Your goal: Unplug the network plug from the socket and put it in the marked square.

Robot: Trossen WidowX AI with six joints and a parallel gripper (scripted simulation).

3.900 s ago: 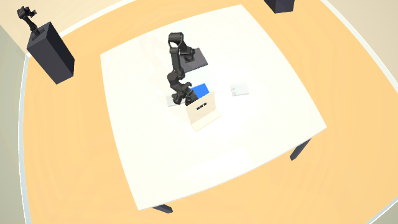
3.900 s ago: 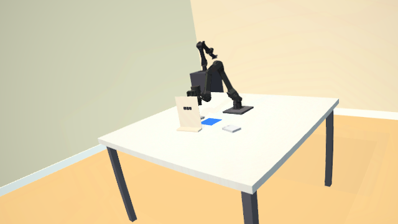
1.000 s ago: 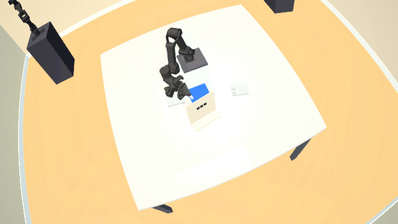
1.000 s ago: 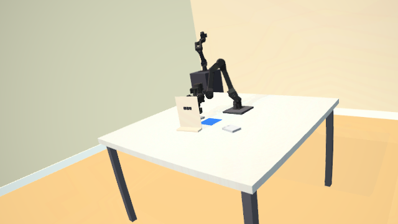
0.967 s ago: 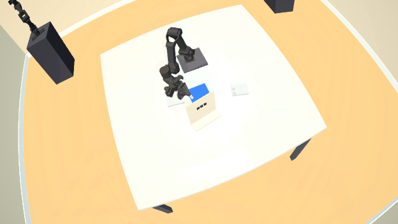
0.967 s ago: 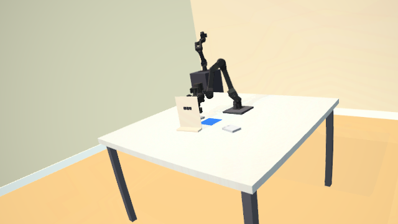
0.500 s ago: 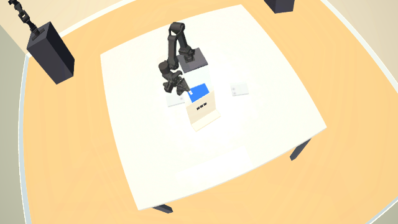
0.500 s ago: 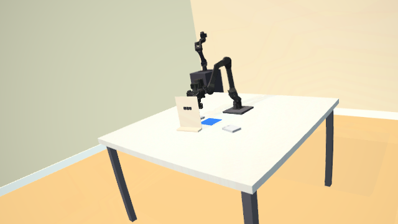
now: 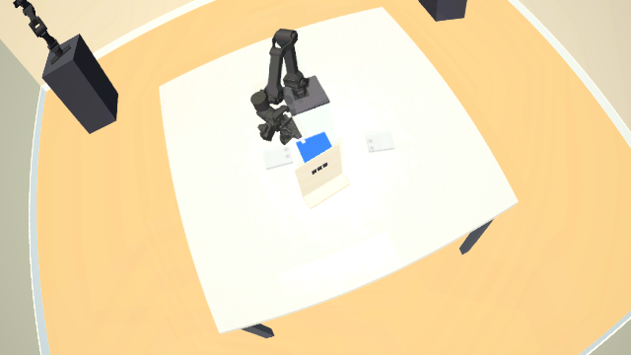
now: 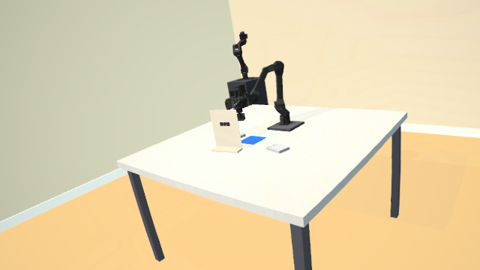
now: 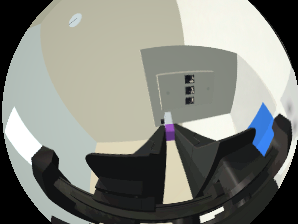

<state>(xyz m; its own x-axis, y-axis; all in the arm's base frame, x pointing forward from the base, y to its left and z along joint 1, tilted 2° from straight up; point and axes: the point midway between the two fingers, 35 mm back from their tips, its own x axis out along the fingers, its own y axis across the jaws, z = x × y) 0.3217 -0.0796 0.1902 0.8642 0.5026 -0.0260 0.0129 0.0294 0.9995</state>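
Note:
My gripper (image 9: 300,138) (image 11: 168,128) is shut on the plug. The plug (image 11: 168,119) shows in the wrist view as a purple block with a pale front part, clamped between the fingertips; its pale tip (image 9: 303,141) shows in the top view. It is outside the sockets, in the air on the arm's side of the upright panel (image 9: 307,182) (image 10: 227,136) (image 11: 225,67). Three dark socket openings (image 11: 189,90) show in a column. The blue marked square (image 9: 315,146) (image 10: 253,140) (image 11: 262,134) lies between panel and arm base. The thin tab cannot be made out.
Light grey flat blocks (image 9: 277,158) (image 9: 382,141) (image 10: 277,148) lie on both sides of the square. The panel's foot (image 9: 327,191) (image 10: 226,149) rests on the table (image 9: 237,237) (image 10: 270,180). The dark arm base (image 9: 315,99) (image 10: 286,126) stands beyond the square. Dark pedestals stand off the table.

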